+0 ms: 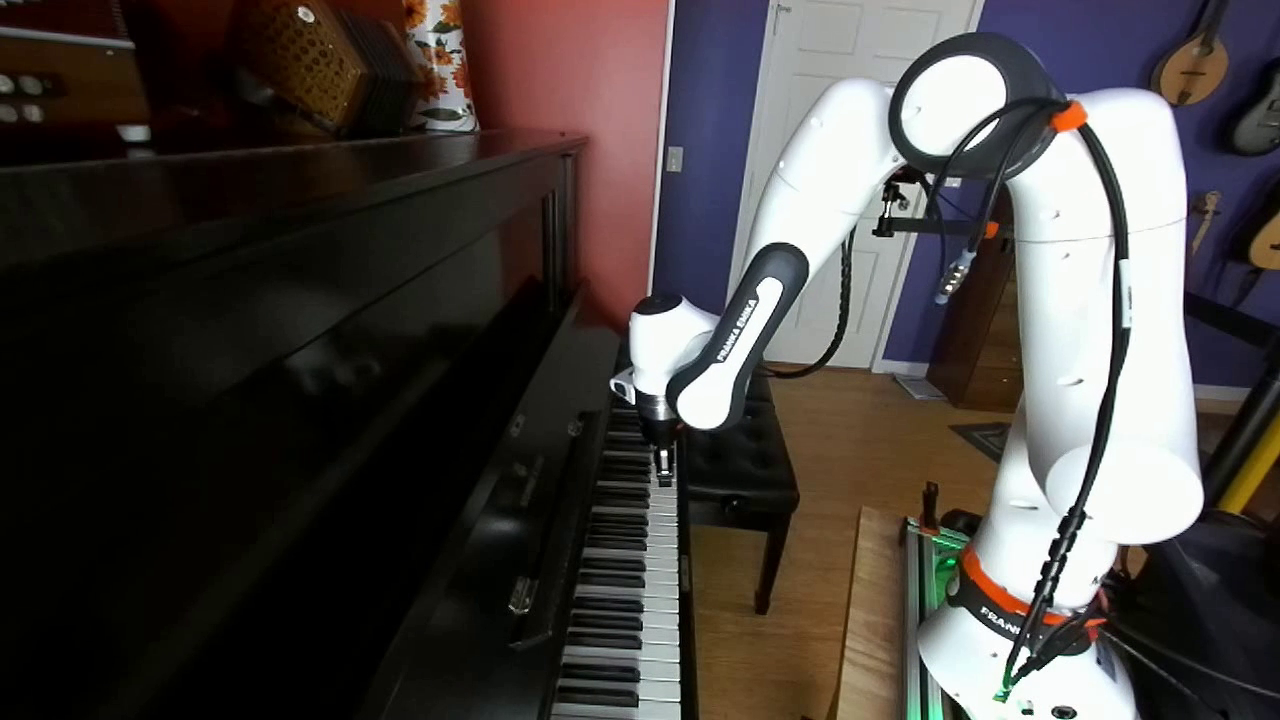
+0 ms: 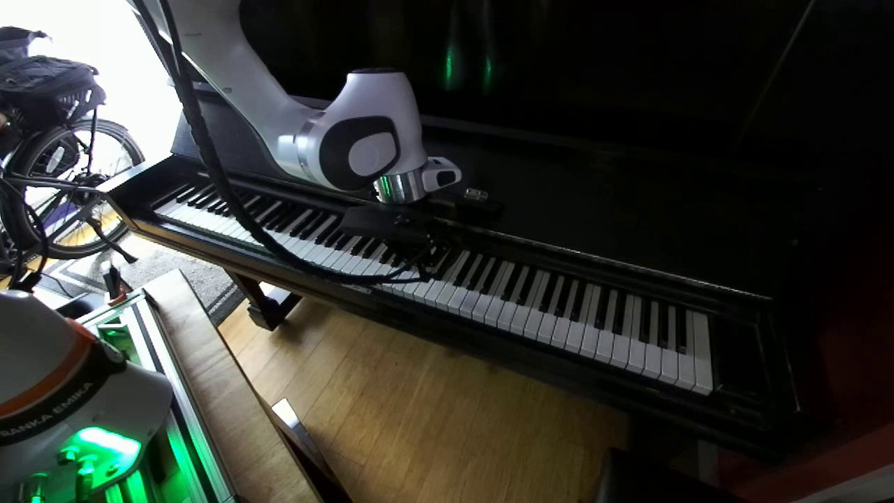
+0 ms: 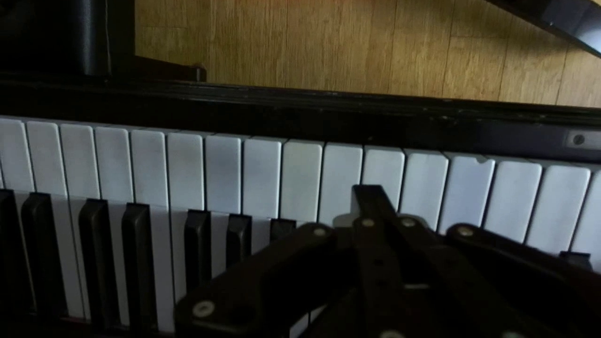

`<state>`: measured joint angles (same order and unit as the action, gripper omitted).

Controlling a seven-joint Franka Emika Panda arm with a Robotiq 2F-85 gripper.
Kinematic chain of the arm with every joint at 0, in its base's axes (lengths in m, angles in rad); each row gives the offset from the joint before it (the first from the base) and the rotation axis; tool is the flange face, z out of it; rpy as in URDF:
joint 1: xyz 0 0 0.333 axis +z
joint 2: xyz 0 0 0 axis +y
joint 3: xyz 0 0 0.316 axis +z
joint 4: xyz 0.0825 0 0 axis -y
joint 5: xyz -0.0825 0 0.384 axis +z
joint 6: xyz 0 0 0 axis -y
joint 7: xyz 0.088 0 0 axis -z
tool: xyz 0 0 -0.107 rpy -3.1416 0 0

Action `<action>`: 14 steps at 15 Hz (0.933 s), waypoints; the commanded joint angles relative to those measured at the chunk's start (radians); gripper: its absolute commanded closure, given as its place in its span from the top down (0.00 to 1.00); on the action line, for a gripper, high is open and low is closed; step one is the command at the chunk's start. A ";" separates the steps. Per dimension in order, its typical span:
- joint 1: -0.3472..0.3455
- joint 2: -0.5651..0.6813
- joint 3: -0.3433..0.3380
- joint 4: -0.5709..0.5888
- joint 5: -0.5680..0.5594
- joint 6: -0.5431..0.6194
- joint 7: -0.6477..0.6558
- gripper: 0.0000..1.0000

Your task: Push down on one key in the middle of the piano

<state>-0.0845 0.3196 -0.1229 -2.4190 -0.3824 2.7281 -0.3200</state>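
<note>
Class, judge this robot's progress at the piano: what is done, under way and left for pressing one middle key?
Done: the upright piano has its keyboard exposed, and the shut end effector is positioned over roughly its middle stretch.
In hand: apparently aiming at the white keys, which its tip overlaps in the wrist view; contact is unclear.
Left, apparently: the push itself, since no visible white key looks clearly lowered.

The robot's forearm (image 1: 740, 333) carries the writing "FRANKA EMIKA" in an exterior view. On its base (image 2: 84, 404), in both exterior views, the writing shows only partly: "FRAN" and "RANKA EMIKA".
</note>
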 commanded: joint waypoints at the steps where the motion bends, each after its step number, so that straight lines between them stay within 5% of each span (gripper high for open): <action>1: 0.021 -0.063 -0.018 -0.040 -0.042 -0.008 0.040 0.26; 3: 0.021 -0.084 -0.016 -0.047 -0.044 -0.013 0.044 0.32; 11: 0.026 -0.165 -0.007 -0.066 -0.056 -0.080 0.077 0.93; 14: 0.025 -0.193 -0.004 -0.075 -0.061 -0.095 0.081 1.00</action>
<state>-0.0666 0.1777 -0.1238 -2.4614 -0.4089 2.6644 -0.2737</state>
